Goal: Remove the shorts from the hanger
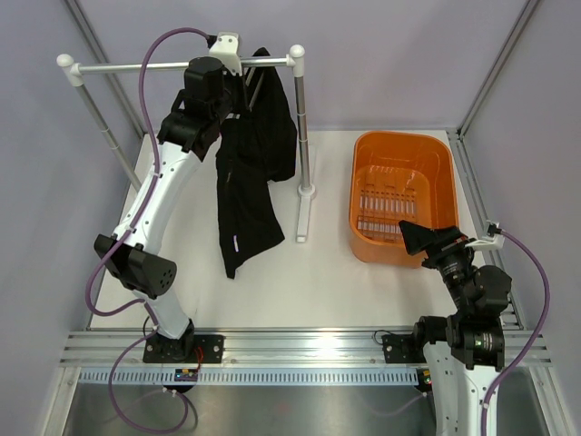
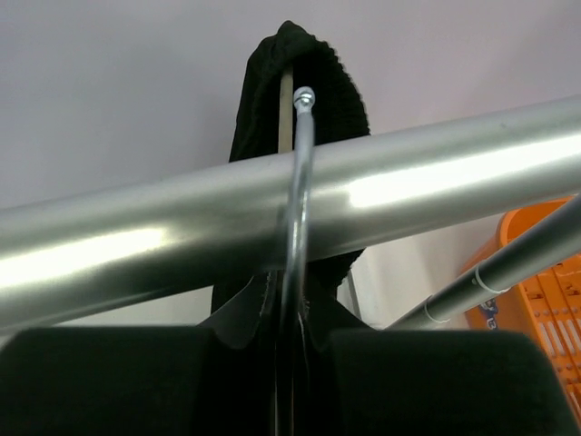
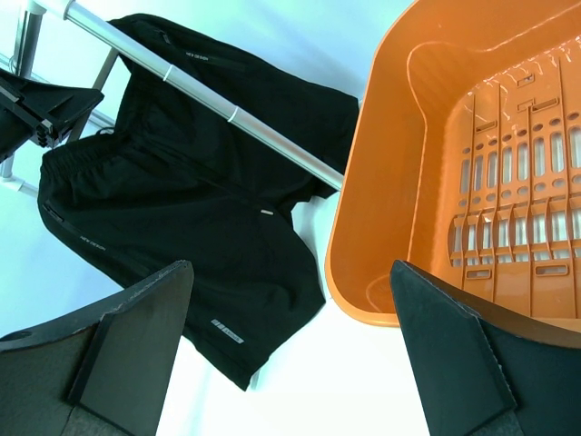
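1. You've got two arms: left arm (image 1: 154, 195) and right arm (image 1: 472, 309).
2. Two grippers too, the left gripper (image 2: 290, 381) and the right gripper (image 3: 290, 271).
3. One pair of black shorts (image 1: 250, 182), far left.
4. One hanger (image 2: 298, 200).
5. One silver rail (image 1: 118, 65), on two posts: left upright (image 1: 111, 136) and right upright (image 1: 302, 127).
6. One orange tub (image 1: 356, 182), over on your right.
7. One white table (image 1: 300, 282).

Top camera looking down on table (image 1: 318, 282), left wrist close under rail (image 2: 182, 245), right wrist farther off, all sharing shorts (image 3: 182, 200).
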Controlling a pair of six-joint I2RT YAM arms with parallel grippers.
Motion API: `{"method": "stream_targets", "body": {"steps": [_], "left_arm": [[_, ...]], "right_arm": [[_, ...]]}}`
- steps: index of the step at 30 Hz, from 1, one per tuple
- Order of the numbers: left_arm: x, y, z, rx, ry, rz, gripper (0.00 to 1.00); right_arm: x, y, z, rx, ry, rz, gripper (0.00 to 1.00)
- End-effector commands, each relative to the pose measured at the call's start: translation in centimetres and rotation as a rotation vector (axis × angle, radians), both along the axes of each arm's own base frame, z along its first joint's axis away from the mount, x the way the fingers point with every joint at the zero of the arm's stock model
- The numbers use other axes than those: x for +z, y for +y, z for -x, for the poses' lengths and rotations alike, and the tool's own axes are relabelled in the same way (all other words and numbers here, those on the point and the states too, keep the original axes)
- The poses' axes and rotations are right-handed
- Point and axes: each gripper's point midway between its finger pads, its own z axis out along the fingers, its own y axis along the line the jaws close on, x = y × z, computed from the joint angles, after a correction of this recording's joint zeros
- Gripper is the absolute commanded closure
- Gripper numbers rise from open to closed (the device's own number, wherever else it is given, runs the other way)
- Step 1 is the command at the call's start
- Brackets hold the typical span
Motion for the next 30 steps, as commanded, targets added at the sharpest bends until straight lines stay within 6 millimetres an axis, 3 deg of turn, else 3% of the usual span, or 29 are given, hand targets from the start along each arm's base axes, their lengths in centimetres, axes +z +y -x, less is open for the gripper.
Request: {"method": "stream_targets", "body": {"steps": [1, 3, 11, 15, 23, 27, 30], "left_arm": [[3.8, 0.3, 0.4, 0.001, -0.095, 0.031, 0.98], [4.3, 0.2, 0.7, -0.011, -0.105, 0.037, 1.00], [9.6, 1.0, 3.8, -0.026, -0.202, 0.080, 1.00], [10.4, 1.5, 5.3, -0.031, -0.214, 0.083, 1.00], [8.5, 1.5, 6.7, -0.049, -0.151, 0.077, 1.00], [6.0, 1.3, 7.2, -0.055, -0.094, 0.078, 1.00], [5.4, 1.2, 8.3, -0.066, -0.078, 0.088, 1.00]], "right_arm": [[0.9, 0.2, 0.0, 0.016, -0.031, 0.020, 0.01], [1.0, 0.2, 0.0, 0.011, -0.035, 0.023, 0.00], [0.8, -0.1, 0.0, 0.000, -0.022, 0.038, 0.01], [0.6, -0.1, 0.0, 0.000, -0.024, 0.038, 0.00], [0.6, 0.0, -0.1, 0.003, -0.023, 0.035, 0.01], [0.5, 0.1, -0.1, 0.011, -0.017, 0.033, 0.00], [0.4, 0.1, -0.1, 0.012, -0.013, 0.035, 0.00]]}}
